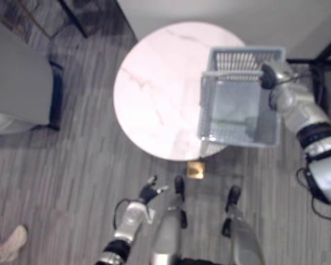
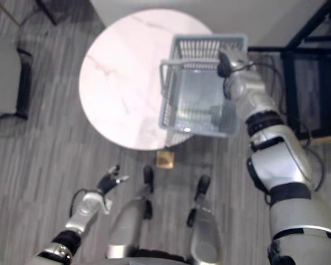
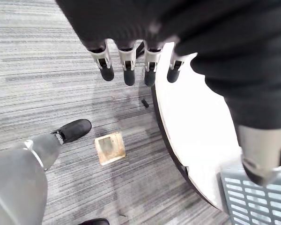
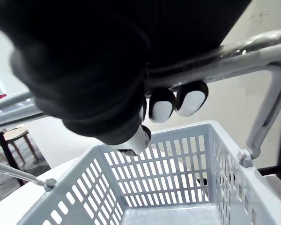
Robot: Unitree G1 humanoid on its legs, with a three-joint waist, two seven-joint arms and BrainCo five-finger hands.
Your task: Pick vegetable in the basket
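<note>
The robot's right arm reaches up and out to the right of the frame, wrist bent over the grey plastic basket [image 1: 243, 58]. Its right hand [image 1: 273, 77] grips from above: the fingers [image 4: 161, 107] are curled over the handle [image 4: 253, 63] and wrapped round it.

The basket sits at the right side of the round white marble desk [image 1: 154, 94], its near corner hanging past the desk's edge. From where I stand I can't say whether it rests on the top or hangs just clear of it. Its slotted walls are upright and its mouth is open to the ceiling. A dull greenish smudge low inside is too blurred to name as a vegetable.

The left arm hangs low in the bottom of the frame, well away from the desk. The left hand [image 1: 149, 193] holds nothing, and its fingers [image 3: 129, 75] are loose and nearly straight, pointing toward the desk's rim.

On the striped grey floor just under the desk's near edge lies a small tan square [image 1: 196, 169]. A grey seat [image 1: 16, 83] stands at the far left, and a person's light shoe [image 1: 8, 243] shows in the lower left corner.
</note>
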